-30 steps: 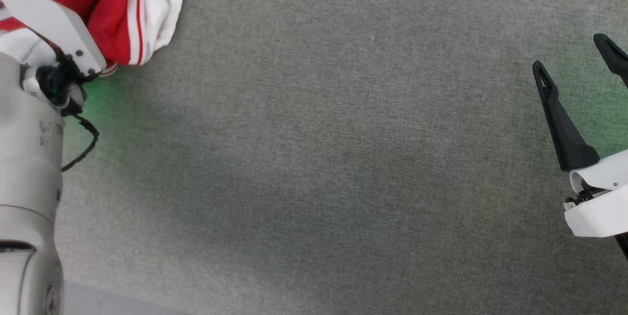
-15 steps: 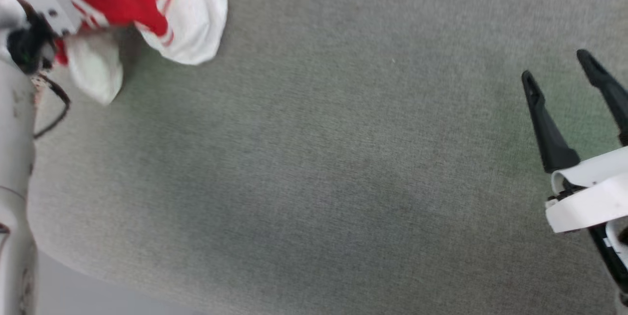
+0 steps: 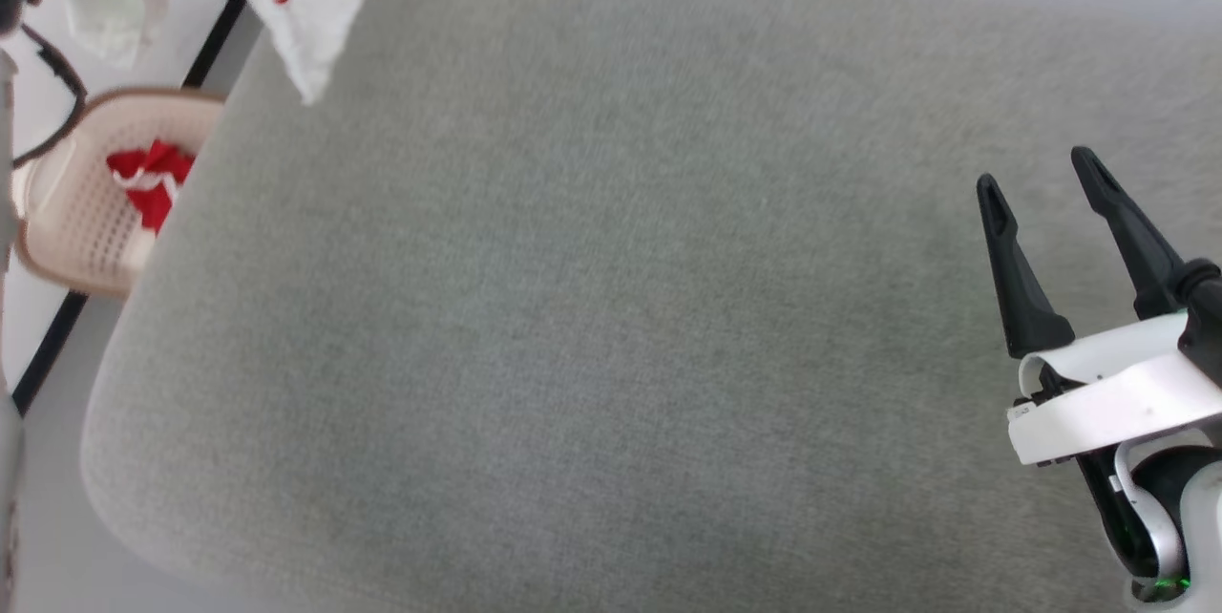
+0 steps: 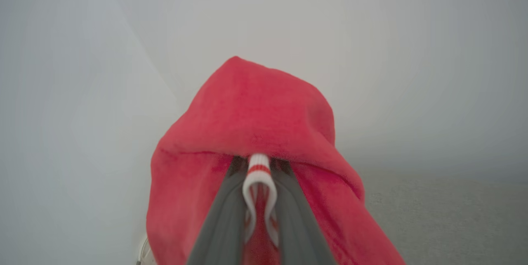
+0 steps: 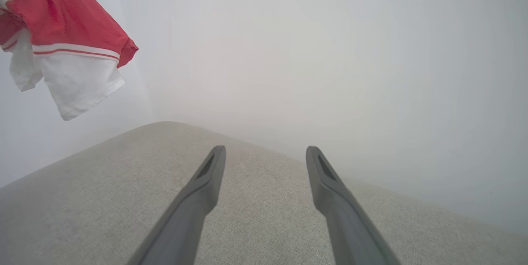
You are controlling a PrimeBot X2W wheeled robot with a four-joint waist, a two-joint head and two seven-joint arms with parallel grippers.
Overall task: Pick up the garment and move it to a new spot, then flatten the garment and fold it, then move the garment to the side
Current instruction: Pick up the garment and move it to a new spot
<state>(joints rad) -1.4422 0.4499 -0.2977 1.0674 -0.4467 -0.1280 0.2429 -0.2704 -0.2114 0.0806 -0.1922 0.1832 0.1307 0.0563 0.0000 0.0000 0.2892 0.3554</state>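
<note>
The garment [image 3: 310, 11], bright red with white sleeve ends and striped trim, hangs in the air at the top left of the head view, above the left edge of the grey padded surface [image 3: 611, 307]. In the left wrist view my left gripper [image 4: 258, 165] is shut on a fold of the garment [image 4: 247, 112], and red fabric drapes over both fingers. In the right wrist view the garment [image 5: 62, 21] dangles at the upper left. My right gripper [image 3: 1036, 172] hovers open and empty over the surface's right side, fingers [image 5: 206, 182] spread wide.
A beige woven basket [image 3: 67, 221] stands on the floor left of the surface, with a small red-and-white cloth [image 3: 148, 179] inside. A black strip [image 3: 215, 35] runs along the floor beside it. A pale wall [image 5: 309, 50] rises behind the surface's far edge.
The head camera has shifted, bringing the basket and the surface's left edge into view. The garment has risen off the surface in my left gripper and now hangs free. The right gripper stays open.
</note>
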